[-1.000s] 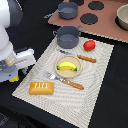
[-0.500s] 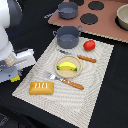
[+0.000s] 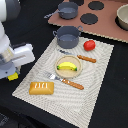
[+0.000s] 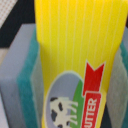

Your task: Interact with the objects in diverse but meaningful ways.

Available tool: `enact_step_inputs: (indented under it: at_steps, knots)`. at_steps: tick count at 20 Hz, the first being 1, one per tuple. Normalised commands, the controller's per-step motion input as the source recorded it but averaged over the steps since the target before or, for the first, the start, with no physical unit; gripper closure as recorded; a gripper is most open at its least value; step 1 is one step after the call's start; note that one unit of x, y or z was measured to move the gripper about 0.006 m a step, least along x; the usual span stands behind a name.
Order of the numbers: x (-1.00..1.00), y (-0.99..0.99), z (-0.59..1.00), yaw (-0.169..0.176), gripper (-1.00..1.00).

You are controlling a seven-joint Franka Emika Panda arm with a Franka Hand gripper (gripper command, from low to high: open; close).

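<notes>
The yellow packet [image 4: 80, 55] with its red print fills your wrist view, pinched between the gripper's [image 4: 75, 70] teal-faced grey pads [image 4: 22, 75], one pressed against each side; in the exterior view only a yellow corner [image 3: 13, 76] peeks out beneath the white arm at that view's left, just off the striped mat's [image 3: 97, 75] edge, over the black desk [image 3: 107, 107]. On the mat you have the banana [image 3: 67, 65] lying in a shallow round dish [image 3: 67, 73] near the middle, with the bread loaf [image 3: 41, 88] toward the near corner on the exterior view's left, close to the arm. The fork [image 3: 66, 81] lies between dish and loaf, its tines near the loaf and its wooden handle running toward the exterior view's right. The knife [image 3: 81, 56] lies just behind the dish, and the red tomato [image 3: 89, 45] sits beyond it near the mat's far edge. One grey-blue pot [image 3: 67, 36] stands at the mat's far corner; the second pot [image 3: 67, 9] is behind it on a brown board [image 3: 107, 22] with black discs that carries a pale bowl [image 3: 123, 16] at the frame's edge. Your open room is the bare stretch of mat on the exterior view's right and the black desk in the foreground; the loaf and fork crowd the side nearest the arm.
</notes>
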Motion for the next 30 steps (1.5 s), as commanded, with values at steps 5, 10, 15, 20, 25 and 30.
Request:
enact_step_inputs:
  at_steps: [5, 10, 15, 20, 25, 30]
  knots:
    - [0.29, 0.39, 0.69, 0.000, 1.00]
    - [0.47, 0.45, 0.56, 0.000, 1.00]
    - [0.59, 0.48, 0.35, -0.001, 1.00]
    - [0.35, 0.37, -0.04, 0.003, -1.00]
    - [0.24, 0.32, -0.14, 0.007, -1.00]
    - [0.24, 0.32, -0.18, 0.007, -1.00]
